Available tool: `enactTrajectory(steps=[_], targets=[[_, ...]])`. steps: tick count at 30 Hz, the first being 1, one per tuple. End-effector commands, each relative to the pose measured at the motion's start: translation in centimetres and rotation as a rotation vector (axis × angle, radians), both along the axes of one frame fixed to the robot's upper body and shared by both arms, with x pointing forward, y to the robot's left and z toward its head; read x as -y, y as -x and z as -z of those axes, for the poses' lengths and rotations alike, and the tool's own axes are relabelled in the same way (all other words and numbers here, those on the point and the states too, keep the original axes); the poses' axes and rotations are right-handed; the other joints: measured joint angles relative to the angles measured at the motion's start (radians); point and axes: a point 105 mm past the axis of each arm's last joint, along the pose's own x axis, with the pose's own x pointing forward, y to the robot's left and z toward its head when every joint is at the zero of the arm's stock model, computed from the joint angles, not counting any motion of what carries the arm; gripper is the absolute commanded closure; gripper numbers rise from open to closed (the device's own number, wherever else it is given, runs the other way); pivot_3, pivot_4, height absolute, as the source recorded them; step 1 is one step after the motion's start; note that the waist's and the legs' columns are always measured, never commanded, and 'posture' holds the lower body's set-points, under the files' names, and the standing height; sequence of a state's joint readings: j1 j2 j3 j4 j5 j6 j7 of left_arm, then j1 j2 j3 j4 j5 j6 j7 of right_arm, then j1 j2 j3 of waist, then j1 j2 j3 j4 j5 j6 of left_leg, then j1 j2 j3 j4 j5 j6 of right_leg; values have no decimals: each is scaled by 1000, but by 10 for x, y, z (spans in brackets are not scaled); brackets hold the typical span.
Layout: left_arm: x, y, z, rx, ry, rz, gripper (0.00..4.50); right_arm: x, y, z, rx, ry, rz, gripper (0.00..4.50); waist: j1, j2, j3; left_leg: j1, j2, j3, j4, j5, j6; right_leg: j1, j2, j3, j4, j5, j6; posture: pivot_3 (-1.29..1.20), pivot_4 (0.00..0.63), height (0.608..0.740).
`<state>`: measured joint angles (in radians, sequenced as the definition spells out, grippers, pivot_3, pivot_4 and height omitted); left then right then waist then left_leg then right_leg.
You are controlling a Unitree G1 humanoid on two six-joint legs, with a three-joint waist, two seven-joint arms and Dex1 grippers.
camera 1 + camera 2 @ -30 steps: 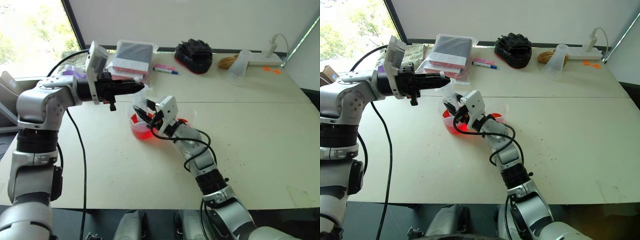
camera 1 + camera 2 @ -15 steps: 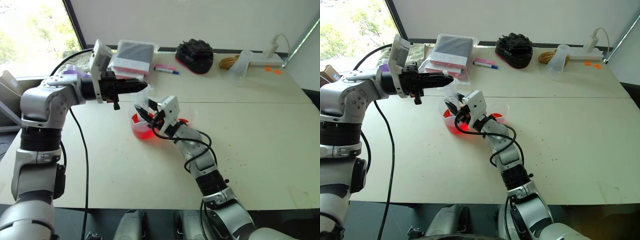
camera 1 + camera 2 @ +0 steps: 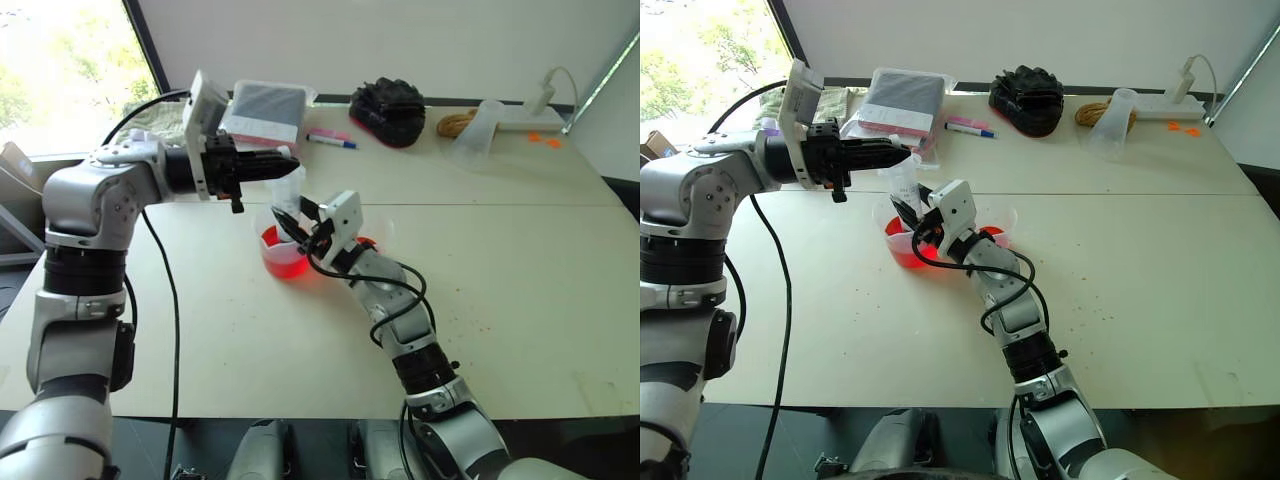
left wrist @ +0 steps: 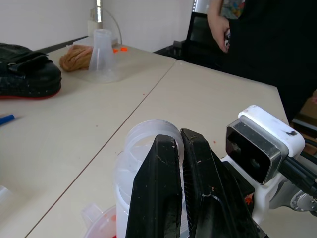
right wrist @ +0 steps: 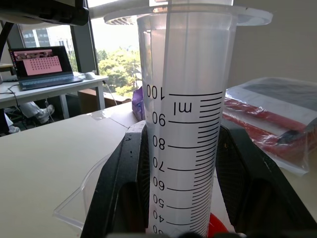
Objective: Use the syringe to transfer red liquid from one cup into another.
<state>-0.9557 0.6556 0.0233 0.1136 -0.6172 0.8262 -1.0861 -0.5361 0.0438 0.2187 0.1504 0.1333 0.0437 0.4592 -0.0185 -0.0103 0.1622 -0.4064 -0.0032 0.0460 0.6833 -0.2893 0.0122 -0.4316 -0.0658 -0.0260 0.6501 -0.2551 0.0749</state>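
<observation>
Syringe (image 5: 190, 124): upright over the larger cup (image 3: 283, 255) of red liquid (image 3: 285, 264), barrel clamped in right gripper (image 3: 296, 222) jaws. Left gripper (image 3: 283, 167): jaws clenched at the syringe's top. Smaller cup (image 3: 372, 238): just right, on surface (image 3: 520, 270).

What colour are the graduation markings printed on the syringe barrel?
Black, on the syringe; clearest in the right wrist view.

The table (image 3: 1160, 300) is bare along its near edge and across the right half, leaving wide passage there. The far edge is crowded: a plastic-wrapped book (image 3: 902, 103), marker pen (image 3: 968, 129), black glove (image 3: 1028, 100), upturned clear cup (image 3: 1114, 122) and power strip (image 3: 1170, 112). Both arms cross above the cups near the middle.
</observation>
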Motion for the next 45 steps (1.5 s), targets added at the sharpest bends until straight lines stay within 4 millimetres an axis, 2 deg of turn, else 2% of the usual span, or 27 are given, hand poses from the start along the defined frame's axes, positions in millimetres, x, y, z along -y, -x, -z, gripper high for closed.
enactTrajectory(steps=[1,17,27,30,38,39,45], targets=[[4,12,-44,155,60,32,4477,-20,13,7,-21,22,-85,3223,0,0,0,0,0,0,0,0,0,0,0,0,0,0,0,0,150,740],[-2,12,-65,193,90,10,4477,-24,14,12,-37,16,-95,3223,0,0,0,0,0,0,0,0,0,0,1,0,0,0,0,0,150,740],[-5,12,-67,197,89,7,4477,-25,15,14,-44,17,-99,3223,0,0,0,0,0,0,0,0,0,0,0,0,0,0,0,0,150,740],[-6,13,-61,185,68,8,4477,-25,15,14,-44,17,-100,3223,0,0,0,0,0,0,0,0,0,0,0,0,0,0,0,0,150,740],[-15,7,-21,108,-40,-41,4477,-24,14,11,-37,18,-99,3223,-1,0,0,0,0,0,0,0,0,0,0,0,0,0,0,0,150,740],[-17,6,-19,100,-39,-52,3802,-24,14,11,-36,18,-100,3223,-2,0,0,1,0,0,0,0,0,0,0,0,0,0,0,0,150,740],[-18,8,-21,119,-33,-58,1746,-23,15,7,-20,26,-110,3223,-2,0,0,3,0,0,0,-1,1,2,0,0,0,0,0,0,150,740]])
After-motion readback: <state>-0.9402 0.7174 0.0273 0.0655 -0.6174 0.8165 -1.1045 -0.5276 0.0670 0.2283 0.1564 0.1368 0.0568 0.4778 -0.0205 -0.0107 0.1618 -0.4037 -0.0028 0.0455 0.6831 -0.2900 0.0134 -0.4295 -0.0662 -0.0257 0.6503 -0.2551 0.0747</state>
